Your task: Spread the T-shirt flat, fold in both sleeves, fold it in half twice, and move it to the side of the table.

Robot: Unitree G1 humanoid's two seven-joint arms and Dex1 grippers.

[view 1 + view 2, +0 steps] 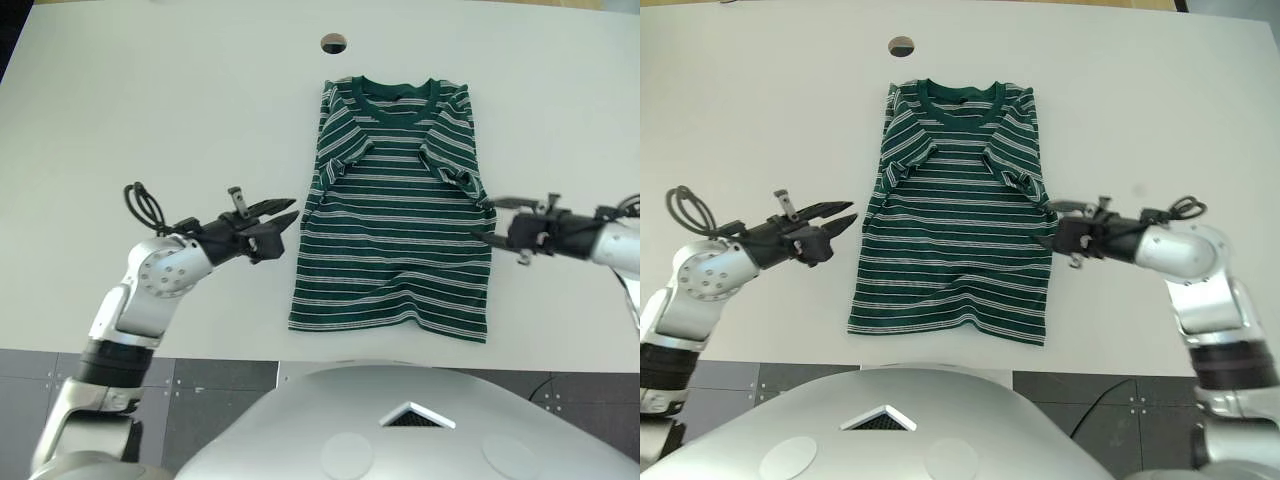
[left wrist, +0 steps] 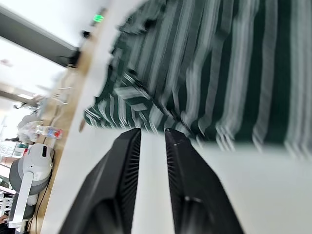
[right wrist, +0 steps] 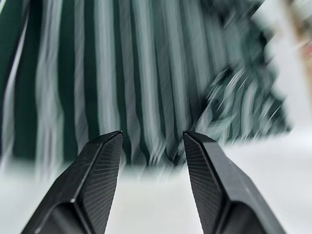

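The dark-green, white-striped cotton T-shirt [image 1: 395, 220] lies centred on the white table [image 1: 150, 100], sleeves tucked in and collar farthest from the robot, with the black right gripper [image 1: 483, 220] at its side edge and the black left gripper [image 1: 293, 208] slightly farther off, both parted and empty.

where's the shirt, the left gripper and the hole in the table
shirt [image 1: 400, 230]: left eye view, middle of its front
left gripper [image 1: 293, 210]: left eye view, midway between its fingertips
hole [image 1: 333, 43]: left eye view, its centre
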